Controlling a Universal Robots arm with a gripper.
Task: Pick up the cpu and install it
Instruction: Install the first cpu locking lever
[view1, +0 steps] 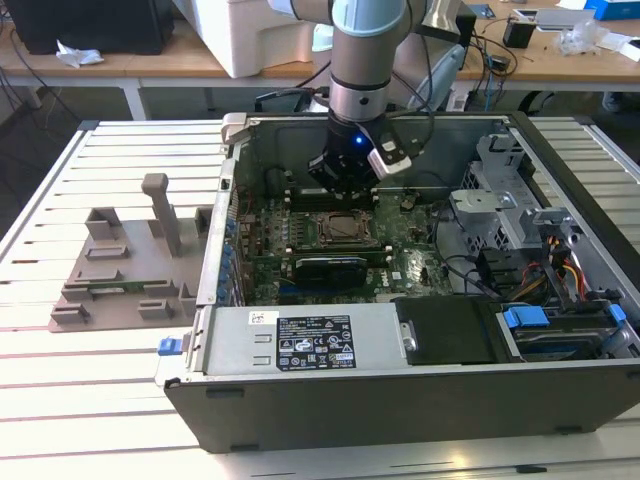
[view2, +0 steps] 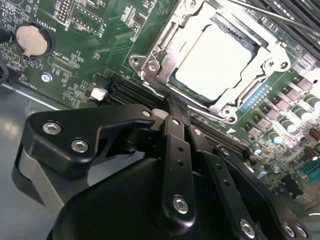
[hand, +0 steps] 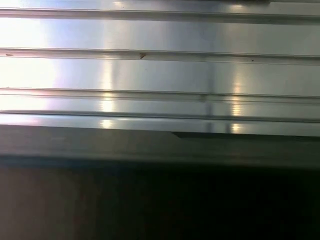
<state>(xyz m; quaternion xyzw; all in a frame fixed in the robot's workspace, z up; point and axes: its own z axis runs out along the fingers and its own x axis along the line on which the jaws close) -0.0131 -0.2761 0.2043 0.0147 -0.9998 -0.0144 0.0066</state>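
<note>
Risk: cpu (view2: 216, 61) looks seated in the socket (view2: 212, 60) mid-board, but the frame may not be latched; any side drag from the gripper (view2: 177, 117) just beside it could shift the chip or bend pins. Arm comes down vertically into the case (view1: 560, 150), wrist near its back wall. Jaws look closed, empty.

Legible markings. White silkscreen lettering on the green board (view2: 90, 60) in the second wrist view, including "BATTERY" beside the coin cell (view2: 31, 40); the remaining print there is too small to read. Labels on the power supply (view1: 300, 343) in the exterior view are illegible.
</note>
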